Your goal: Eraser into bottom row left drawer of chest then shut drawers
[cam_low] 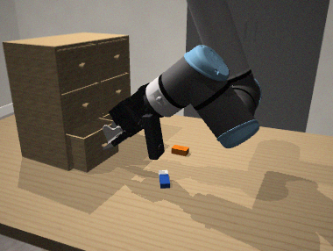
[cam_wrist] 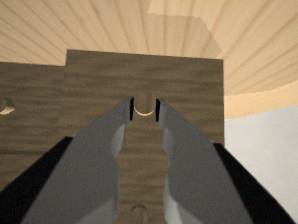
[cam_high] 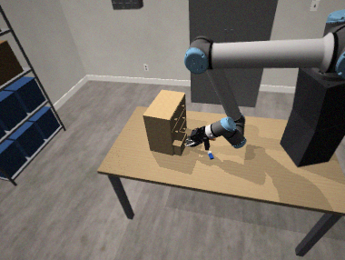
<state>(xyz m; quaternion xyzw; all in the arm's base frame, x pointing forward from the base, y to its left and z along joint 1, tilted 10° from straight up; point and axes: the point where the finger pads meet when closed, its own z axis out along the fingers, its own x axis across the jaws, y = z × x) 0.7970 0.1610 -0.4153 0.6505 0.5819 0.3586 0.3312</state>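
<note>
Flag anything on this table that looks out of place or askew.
Only the chest's bottom-left drawer sticks out from the front, because the gripper is clamped on its knob. The blue eraser and an orange block lie loose on the table. Nothing looks spilled or damaged.

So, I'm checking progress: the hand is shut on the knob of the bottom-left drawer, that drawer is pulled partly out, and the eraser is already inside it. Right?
Not quite. The eraser is not in the drawer; the exterior view shows it lying on the table, near an orange block. The rest holds: the hand is shut on the knob of the bottom-left drawer, which is pulled partly out.
</note>
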